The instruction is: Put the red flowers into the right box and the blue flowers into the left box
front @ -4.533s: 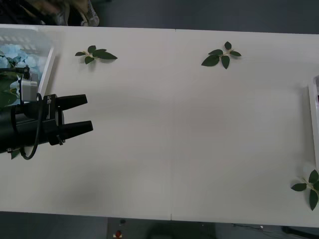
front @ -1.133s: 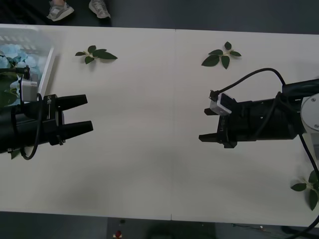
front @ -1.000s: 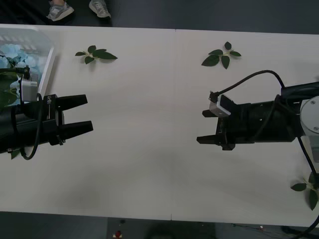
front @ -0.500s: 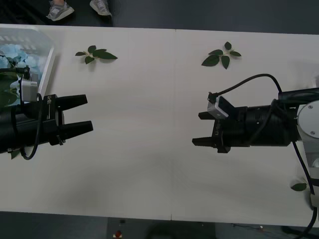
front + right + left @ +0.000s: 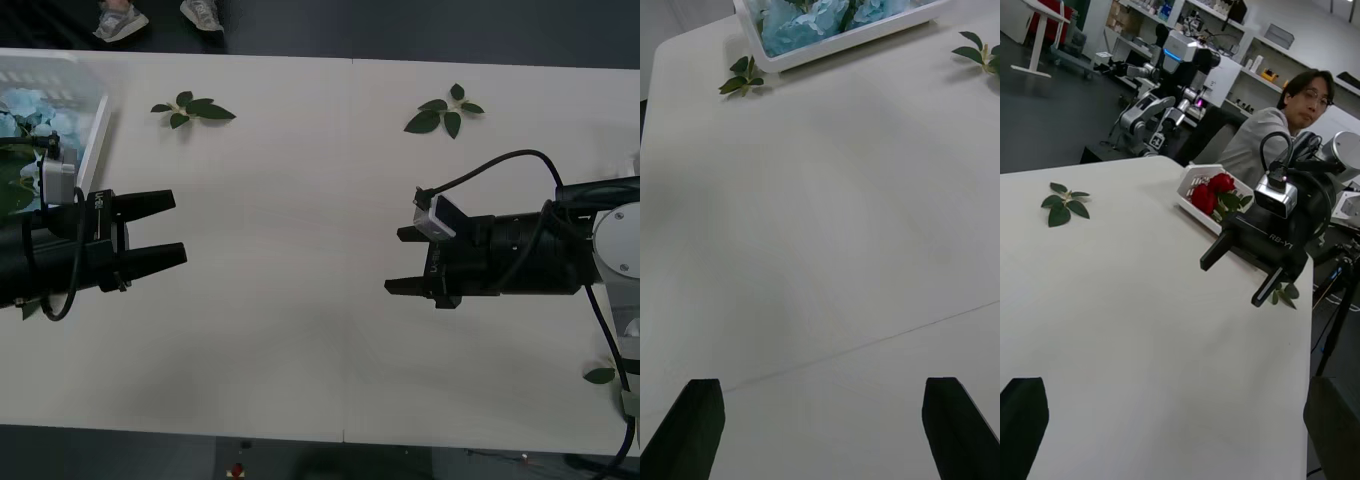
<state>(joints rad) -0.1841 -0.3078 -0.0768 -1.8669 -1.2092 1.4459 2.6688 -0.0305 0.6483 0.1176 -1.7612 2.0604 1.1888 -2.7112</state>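
No loose flower is seen between the parted, empty left gripper and right gripper. The blue flowers are seen inside the left box beside the left gripper; the red flowers lie in the right box behind the right gripper.

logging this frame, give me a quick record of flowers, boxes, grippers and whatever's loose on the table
blue flowers: in the left box
red flowers: in the right box
left gripper: open, above the table's left side, holding nothing
right gripper: open, above the table right of centre, holding nothing
table: loose leaf sprigs only, two at the far edge, one at the near right corner, one by the left box's near corner
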